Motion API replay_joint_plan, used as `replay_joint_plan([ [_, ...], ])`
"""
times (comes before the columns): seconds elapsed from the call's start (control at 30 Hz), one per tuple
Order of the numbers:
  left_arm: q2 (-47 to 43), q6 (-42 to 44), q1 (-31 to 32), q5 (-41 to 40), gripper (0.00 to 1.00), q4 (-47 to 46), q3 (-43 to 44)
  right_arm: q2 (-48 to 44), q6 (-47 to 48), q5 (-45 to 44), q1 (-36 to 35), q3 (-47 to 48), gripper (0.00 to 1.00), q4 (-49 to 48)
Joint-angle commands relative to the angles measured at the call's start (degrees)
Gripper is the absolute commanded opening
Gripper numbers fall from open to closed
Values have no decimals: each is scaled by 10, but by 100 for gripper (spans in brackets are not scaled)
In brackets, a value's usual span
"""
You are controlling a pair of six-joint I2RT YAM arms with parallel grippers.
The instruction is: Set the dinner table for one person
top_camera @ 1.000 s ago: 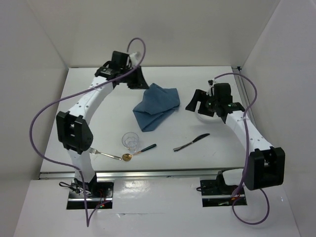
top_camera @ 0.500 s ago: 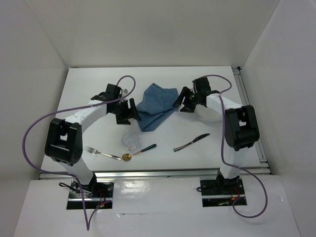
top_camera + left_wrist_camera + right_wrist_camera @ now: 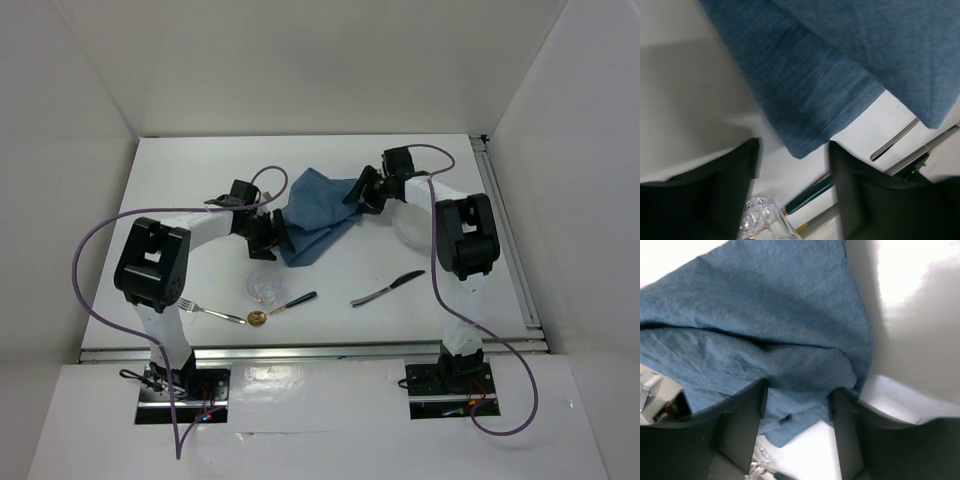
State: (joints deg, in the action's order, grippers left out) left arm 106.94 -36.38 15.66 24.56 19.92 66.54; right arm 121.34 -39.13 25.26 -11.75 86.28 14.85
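Observation:
A crumpled blue cloth (image 3: pixel 318 212) lies mid-table on the white dinner table (image 3: pixel 190 170). My left gripper (image 3: pixel 278 233) is low at the cloth's near-left corner. Its jaws are open, with the cloth's corner (image 3: pixel 802 145) just between the fingertips (image 3: pixel 752 155), untouched. My right gripper (image 3: pixel 358 192) sits at the cloth's right corner, open, its fingers (image 3: pixel 752 405) straddling a fold of the cloth (image 3: pixel 790 365) without pinching it. A clear glass (image 3: pixel 264 285), a green-handled gold spoon (image 3: pixel 282 307), a fork (image 3: pixel 205 310) and a knife (image 3: pixel 388 288) lie near the front.
A white plate (image 3: pixel 418 232) rests under the right forearm, its rim (image 3: pixel 900 402) beside the right fingers. The glass (image 3: pixel 762 220) stands close below the left gripper. Metal rails edge the table at front and right, and white walls enclose it.
Both arms swung in from the back and from the plate, dropping to the cloth's two corners. The left jaws opened wide; the right jaws narrowed somewhat.

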Motion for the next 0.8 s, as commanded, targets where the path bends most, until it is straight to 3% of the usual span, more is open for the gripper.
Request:
replay_joint_plan([
  [0.0, 6, -15, 2, 8, 64, -43, 3, 8, -9, -3, -2, 30, 42, -11],
  [0.1, 23, -21, 7, 16, 32, -56, 3, 0, -9, -3, -2, 41, 16, -17],
  [0.13, 28, -27, 7, 11, 9, -56, 3, -7, -9, -8, -2, 47, 0, -17],
  [0.17, 28, -27, 7, 2, 0, -47, 13, -13, -9, -8, -2, 47, 0, -17],
  [0.33, 22, -2, -6, -59, 0, 29, 103, -29, 3, -19, -2, 110, 0, -5],
  [0.47, 35, 47, -59, -78, 0, 110, 263, 17, 15, -7, 11, 274, 0, 46],
  [0.5, 44, 55, -68, -84, 0, 136, 360, 25, 21, 2, 20, 353, 0, 55],
  [0.57, 65, 71, -86, -98, 0, 198, 452, 25, 21, 13, 25, 405, 0, 61],
  [0.63, 65, 80, -117, -92, 0, 215, 541, -6, 21, 22, 31, 410, 0, 33],
  [0.77, -10, 92, -176, -62, 0, 190, 527, -145, 43, 31, 38, 284, 0, -45],
])
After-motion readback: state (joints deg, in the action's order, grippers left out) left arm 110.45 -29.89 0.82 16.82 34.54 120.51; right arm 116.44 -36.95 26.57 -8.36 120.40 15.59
